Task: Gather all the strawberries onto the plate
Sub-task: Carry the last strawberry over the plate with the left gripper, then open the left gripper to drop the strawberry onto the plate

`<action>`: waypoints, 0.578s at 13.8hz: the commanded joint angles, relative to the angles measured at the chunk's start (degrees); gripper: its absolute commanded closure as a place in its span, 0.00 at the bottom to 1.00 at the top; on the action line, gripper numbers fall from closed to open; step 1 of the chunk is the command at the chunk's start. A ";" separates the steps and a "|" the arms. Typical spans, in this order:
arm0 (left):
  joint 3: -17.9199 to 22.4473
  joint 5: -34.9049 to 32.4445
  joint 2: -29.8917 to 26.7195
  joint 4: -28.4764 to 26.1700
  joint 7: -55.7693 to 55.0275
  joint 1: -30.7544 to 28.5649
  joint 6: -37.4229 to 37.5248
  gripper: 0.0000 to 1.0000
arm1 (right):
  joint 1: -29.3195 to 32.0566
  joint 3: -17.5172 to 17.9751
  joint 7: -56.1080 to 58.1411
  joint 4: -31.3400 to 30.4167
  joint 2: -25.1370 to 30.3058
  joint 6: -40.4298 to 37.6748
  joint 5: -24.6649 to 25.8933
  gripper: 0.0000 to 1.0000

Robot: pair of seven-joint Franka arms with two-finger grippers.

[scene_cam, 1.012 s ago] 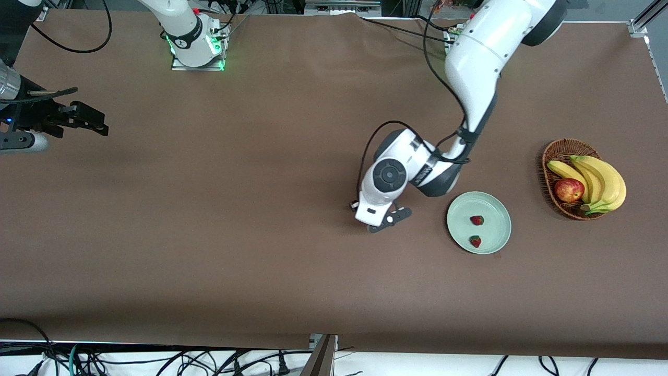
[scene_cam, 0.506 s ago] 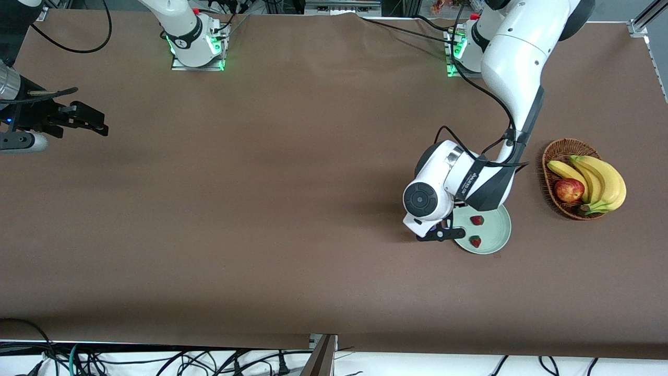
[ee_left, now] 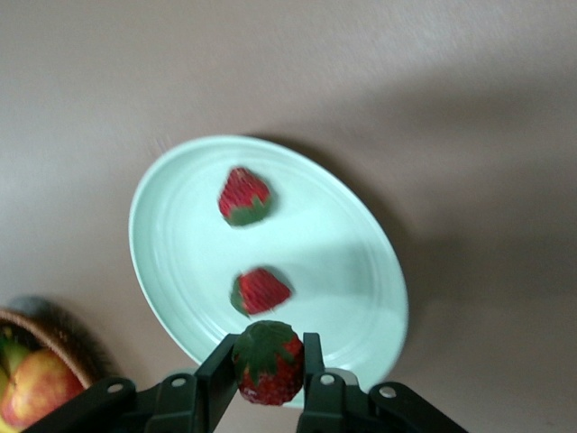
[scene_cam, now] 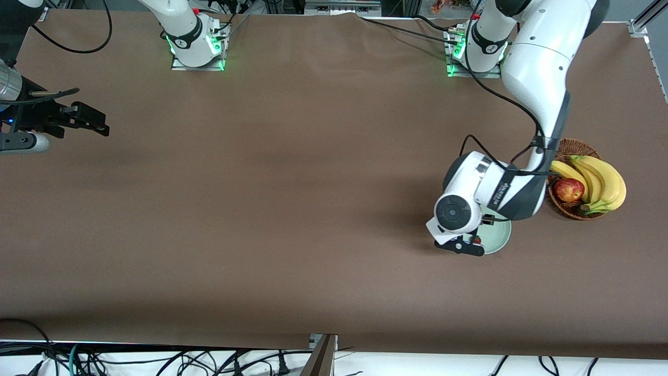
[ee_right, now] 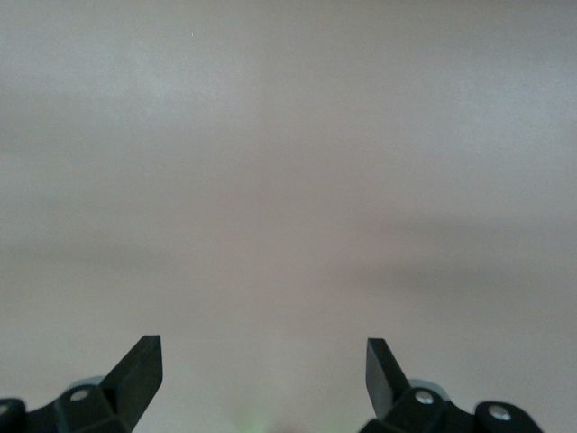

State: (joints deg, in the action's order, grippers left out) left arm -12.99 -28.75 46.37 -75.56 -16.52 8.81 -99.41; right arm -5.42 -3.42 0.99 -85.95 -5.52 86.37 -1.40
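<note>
The pale green plate [scene_cam: 499, 237] lies near the basket, mostly hidden under the left arm in the front view. In the left wrist view the plate [ee_left: 347, 262] holds two strawberries [ee_left: 244, 196] [ee_left: 262, 290]. My left gripper [scene_cam: 466, 246] [ee_left: 264, 365] is shut on a third strawberry [ee_left: 270, 383], green cap up, held over the plate's rim on the side toward the right arm's end. My right gripper [scene_cam: 96, 126] [ee_right: 264, 370] is open and empty over bare table at the right arm's end, where that arm waits.
A brown wicker basket [scene_cam: 559, 150] with bananas [scene_cam: 603, 180] and a red apple [scene_cam: 569, 189] stands beside the plate at the left arm's end; its edge [ee_left: 68, 338] and the apple [ee_left: 36, 386] show in the left wrist view. Brown cloth covers the table.
The left arm has swung toward the left arm's end of the table, carrying the strawberry from over bare table to over the plate's rim. The right arm has not moved.
</note>
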 commanded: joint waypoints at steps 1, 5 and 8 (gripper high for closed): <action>-0.73 -1.49 -0.23 -0.38 2.46 -0.37 -1.83 0.89 | 0.67 0.61 0.50 0.96 -0.28 -0.68 -0.27 0.00; -0.37 -1.84 -0.22 -0.11 2.55 -0.37 -1.84 0.00 | 0.67 0.61 0.50 0.96 -0.28 -0.68 -0.27 0.00; -0.37 -1.75 -0.57 0.15 2.55 -0.46 -1.66 0.00 | 0.67 0.61 0.50 0.96 -0.28 -0.68 -0.19 0.00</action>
State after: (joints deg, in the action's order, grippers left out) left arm -13.18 -29.00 46.39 -75.53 -15.04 8.52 -101.08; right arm -5.42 -3.42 0.99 -85.95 -5.52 86.37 -1.40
